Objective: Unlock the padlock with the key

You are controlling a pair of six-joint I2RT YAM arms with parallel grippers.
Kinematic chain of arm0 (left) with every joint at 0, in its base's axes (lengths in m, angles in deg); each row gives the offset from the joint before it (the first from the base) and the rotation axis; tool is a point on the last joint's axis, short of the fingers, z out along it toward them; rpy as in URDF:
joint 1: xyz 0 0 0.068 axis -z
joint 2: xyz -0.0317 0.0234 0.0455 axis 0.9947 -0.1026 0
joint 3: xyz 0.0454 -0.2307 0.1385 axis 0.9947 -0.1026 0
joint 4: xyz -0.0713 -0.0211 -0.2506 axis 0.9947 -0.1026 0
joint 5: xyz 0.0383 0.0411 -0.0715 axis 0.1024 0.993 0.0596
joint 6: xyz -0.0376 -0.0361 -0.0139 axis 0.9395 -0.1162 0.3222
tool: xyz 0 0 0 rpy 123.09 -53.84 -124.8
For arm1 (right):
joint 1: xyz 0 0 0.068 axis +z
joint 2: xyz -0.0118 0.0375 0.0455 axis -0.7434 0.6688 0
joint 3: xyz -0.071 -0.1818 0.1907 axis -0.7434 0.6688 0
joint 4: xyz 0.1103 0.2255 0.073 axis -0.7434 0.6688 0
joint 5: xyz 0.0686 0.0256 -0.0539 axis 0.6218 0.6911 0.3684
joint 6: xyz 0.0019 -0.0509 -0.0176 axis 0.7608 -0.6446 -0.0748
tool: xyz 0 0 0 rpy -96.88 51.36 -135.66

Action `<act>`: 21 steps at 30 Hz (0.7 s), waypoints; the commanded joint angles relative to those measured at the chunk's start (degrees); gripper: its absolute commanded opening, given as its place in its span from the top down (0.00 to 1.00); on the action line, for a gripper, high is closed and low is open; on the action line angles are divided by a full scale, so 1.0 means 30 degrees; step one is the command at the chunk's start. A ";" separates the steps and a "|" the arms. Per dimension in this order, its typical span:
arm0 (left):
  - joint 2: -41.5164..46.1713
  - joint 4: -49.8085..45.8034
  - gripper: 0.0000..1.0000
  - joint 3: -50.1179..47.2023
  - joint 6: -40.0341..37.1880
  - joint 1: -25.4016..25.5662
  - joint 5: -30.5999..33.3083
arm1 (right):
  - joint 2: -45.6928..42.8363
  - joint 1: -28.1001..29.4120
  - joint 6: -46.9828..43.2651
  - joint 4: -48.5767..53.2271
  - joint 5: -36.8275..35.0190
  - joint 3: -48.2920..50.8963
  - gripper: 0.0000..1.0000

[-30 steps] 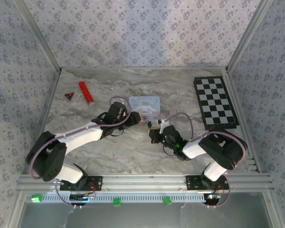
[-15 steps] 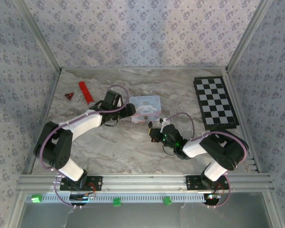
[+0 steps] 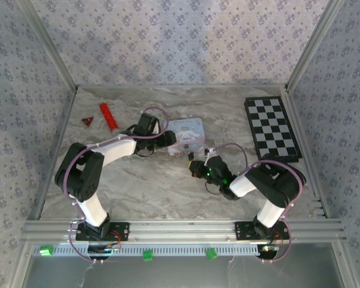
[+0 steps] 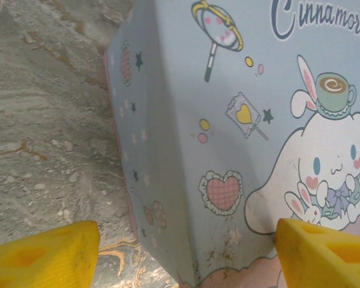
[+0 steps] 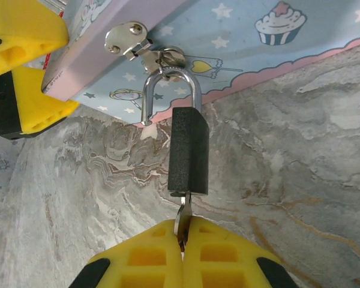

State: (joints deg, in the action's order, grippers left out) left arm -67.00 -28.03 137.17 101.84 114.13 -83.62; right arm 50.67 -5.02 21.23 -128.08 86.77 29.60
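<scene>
The padlock [image 5: 188, 150] is a small black block. It hangs by its silver shackle [image 5: 168, 90] from the hasp of the pale blue cartoon tin [image 5: 240, 48]. The shackle's left leg ends free beside the block. The key [image 5: 183, 217] is a thin silver blade stuck in the padlock's underside. My right gripper [image 5: 183, 240] is shut on it, and sits low on the table [image 3: 199, 168] in front of the tin [image 3: 191, 133]. My left gripper [image 4: 186, 258] is open, its yellow fingers [image 4: 48, 258] straddling the tin's near corner [image 4: 186, 180] without pinching it.
A red cylinder [image 3: 110, 117] and a small red triangle [image 3: 87, 122] lie at the back left. A chessboard [image 3: 272, 129] lies at the right. The marble table [image 3: 150, 192] has metal rails along its sides and front.
My left arm has swung up and right to the tin's left corner, its jaws a little wider. The tin has turned and shifted slightly right. The right gripper has stayed on the key.
</scene>
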 commanded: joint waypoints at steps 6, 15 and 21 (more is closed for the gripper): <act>-0.0434 0.0153 0.25 0.0100 0.0359 0.0231 0.0251 | -0.0391 -0.0737 -0.0237 0.1333 0.0396 0.0362 0.80; -0.0491 0.0237 0.25 0.0070 0.0535 0.0294 0.0255 | -0.2339 -0.1758 -0.2155 0.3918 0.1020 -0.0040 0.68; -0.0522 0.0353 0.25 0.0041 0.0612 0.0528 0.0261 | -0.2737 -0.2116 -0.3703 0.6322 0.2359 -0.1922 0.62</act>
State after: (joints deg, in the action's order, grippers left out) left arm -67.17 -27.25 137.23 103.17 114.88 -83.31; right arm 43.00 -10.73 13.69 -113.52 91.01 26.81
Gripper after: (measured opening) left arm 0.747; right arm 0.376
